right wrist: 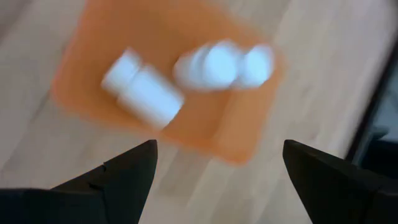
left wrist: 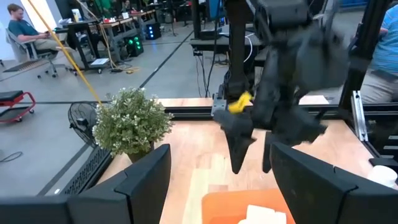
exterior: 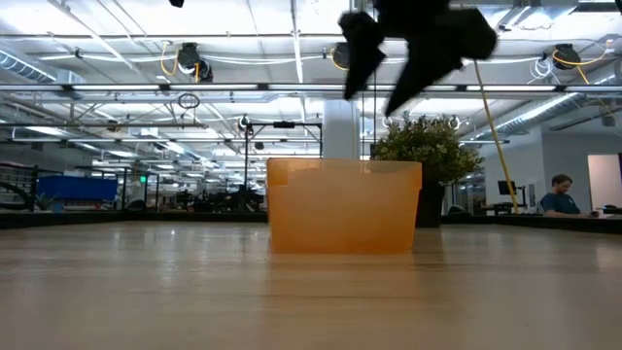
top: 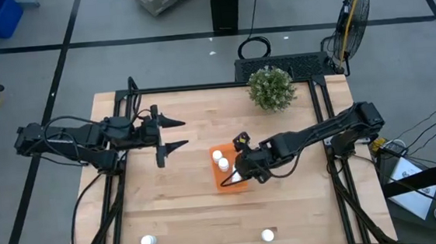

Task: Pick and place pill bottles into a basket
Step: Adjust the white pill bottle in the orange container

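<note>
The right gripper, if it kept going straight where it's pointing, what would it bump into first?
Probably the basket. The right gripper hangs open just above it, pointing down, with three bottles inside, one lying on its side. Which it would touch first, tray or bottle, is hard to tell.

i see a green bushy plant [top: 271, 88] standing on the wooden table [top: 186, 210] near its far edge, and past that edge a floor fan [top: 348, 20] on the grey floor. looking level across the tabletop, i get a long workshop hall with ceiling lights, and a person [exterior: 561, 195] seated at a desk far off.
</note>
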Action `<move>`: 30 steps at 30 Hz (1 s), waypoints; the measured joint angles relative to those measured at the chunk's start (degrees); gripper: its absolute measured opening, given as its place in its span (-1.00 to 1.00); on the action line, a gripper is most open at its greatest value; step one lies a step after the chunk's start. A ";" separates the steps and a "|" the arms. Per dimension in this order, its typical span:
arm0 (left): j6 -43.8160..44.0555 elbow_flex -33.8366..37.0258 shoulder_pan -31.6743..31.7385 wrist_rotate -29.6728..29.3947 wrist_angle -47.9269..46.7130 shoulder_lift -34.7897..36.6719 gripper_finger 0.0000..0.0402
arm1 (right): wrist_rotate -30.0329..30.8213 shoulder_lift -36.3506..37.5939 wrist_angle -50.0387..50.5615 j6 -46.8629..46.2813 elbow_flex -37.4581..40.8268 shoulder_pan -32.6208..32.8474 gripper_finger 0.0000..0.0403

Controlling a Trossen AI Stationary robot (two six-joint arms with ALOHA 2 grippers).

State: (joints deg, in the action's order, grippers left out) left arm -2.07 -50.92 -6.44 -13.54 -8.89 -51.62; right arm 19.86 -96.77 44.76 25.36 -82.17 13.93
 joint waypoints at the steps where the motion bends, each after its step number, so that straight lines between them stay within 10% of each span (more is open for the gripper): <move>1: 0.09 0.00 0.00 0.02 -0.06 -0.02 0.39 | -0.15 0.00 -0.79 0.88 -1.07 0.00 0.68; 12: 0.53 0.00 0.00 0.02 -0.07 -0.15 0.39 | -9.55 -0.02 -10.52 -2.07 -3.92 -0.68 0.43; 24: 0.40 -0.02 -0.01 0.04 -0.96 -0.13 0.38 | -12.57 -7.87 2.30 1.55 -12.64 -1.94 -0.85; 30: 0.29 -0.02 0.00 0.11 -1.77 -0.13 0.39 | -20.28 -8.13 -0.01 -2.31 -15.22 -4.85 -0.99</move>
State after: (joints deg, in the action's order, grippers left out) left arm -1.78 -50.94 -6.44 -13.43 -10.66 -51.75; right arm -0.42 -104.90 44.75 23.05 -97.38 9.08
